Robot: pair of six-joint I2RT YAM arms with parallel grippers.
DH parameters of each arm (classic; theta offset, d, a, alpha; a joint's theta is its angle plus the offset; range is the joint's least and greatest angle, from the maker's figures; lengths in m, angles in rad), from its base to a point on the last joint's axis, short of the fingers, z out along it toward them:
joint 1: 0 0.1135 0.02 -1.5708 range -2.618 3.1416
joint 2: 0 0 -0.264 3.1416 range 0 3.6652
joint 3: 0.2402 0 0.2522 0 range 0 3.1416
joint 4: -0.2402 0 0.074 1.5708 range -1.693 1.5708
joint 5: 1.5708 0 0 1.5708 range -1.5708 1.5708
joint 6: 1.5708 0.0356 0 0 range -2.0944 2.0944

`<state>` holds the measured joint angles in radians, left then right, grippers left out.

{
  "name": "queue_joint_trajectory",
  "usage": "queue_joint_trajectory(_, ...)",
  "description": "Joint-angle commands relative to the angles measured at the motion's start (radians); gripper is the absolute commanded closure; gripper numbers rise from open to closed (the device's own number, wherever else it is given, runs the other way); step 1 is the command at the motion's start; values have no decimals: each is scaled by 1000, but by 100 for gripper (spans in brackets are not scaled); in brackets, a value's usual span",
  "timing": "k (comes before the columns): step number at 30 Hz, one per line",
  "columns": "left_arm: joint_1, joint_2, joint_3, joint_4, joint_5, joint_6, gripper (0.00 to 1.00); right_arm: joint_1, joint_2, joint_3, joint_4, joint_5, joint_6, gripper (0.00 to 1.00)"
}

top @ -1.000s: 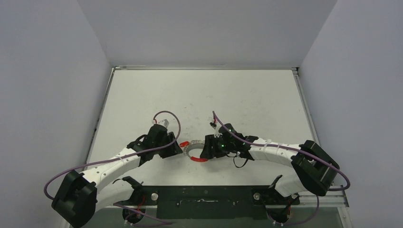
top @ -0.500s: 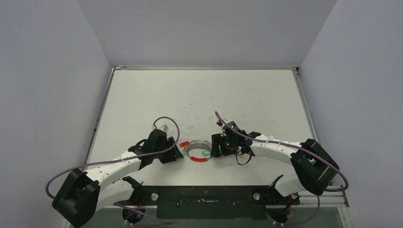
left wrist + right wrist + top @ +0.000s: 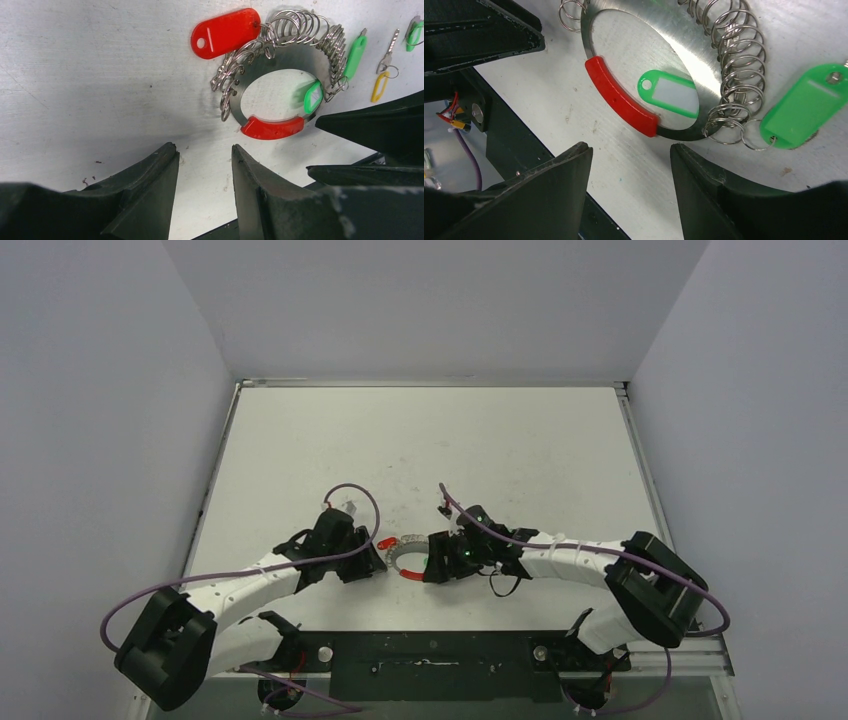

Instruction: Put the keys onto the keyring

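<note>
Keyring (image 3: 272,128): flat steel hoop, red arc, loose wire loops. Flat on table (image 3: 500,440) between left gripper (image 3: 203,150) and right gripper (image 3: 629,150), both parted, empty. White scuffed top, grey walls (image 3: 100,440).

Keyring (image 3: 285,57) is gleaming silver, its curved segment (image 3: 272,128) showing red; red key head (image 3: 225,32), green key head (image 3: 355,54), yellow key head (image 3: 378,87); table (image 3: 100,75) is looking white, dark-scuffed.
</note>
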<state>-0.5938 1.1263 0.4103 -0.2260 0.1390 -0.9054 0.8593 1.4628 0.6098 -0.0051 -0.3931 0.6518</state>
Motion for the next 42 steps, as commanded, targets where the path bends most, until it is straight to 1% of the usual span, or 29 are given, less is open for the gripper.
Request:
queue_joint_trajectory(1,5,-45,15,17,2,7,59,-7,-109,42,-59,74,-45,40)
queue_joint_trajectory(3,6,-58,5,21,2,4,59,-23,-138,58,-124,138,-79,39)
queue_joint_trajectory(7,8,-66,-4,32,3,-4,59,-95,-139,79,-186,165,-128,39)
queue_joint_trajectory(11,8,-45,-26,88,28,-25,60,-172,-61,121,-198,178,-188,39)
queue_joint_trajectory(16,7,14,-62,210,67,-80,65,-182,51,187,-227,193,-244,41)
queue_joint_trajectory(18,8,46,-64,267,68,-93,67,-179,78,192,-234,183,-250,46)
queue_joint_trajectory(19,8,63,-59,276,67,-96,68,-175,85,188,-236,178,-249,52)
queue_joint_trajectory(21,8,110,-41,277,62,-92,69,-166,82,166,-238,168,-242,68)
queue_joint_trajectory(22,10,123,-29,274,59,-88,70,-161,72,151,-241,165,-236,75)
queue_joint_trajectory(23,17,151,-17,267,59,-82,71,-158,62,129,-243,162,-229,78)
queue_joint_trajectory(25,31,188,12,253,54,-62,72,-149,35,93,-241,149,-203,80)
queue_joint_trajectory(28,52,231,70,211,45,-13,73,-129,-2,25,-190,90,-135,81)
queue_joint_trajectory(30,70,257,102,182,38,13,75,-93,-6,-15,-119,42,-73,82)
queue_joint_trajectory(34,106,321,155,188,62,57,77,-15,42,-49,62,-27,56,82)
queue_joint_trajectory(37,124,363,204,151,66,97,78,4,59,-58,164,-62,120,82)
queue_joint_trajectory(39,131,366,230,108,61,125,77,2,33,-51,157,-54,116,80)
queue_joint_trajectory(42,132,323,246,53,53,169,77,1,-47,-8,50,3,51,74)
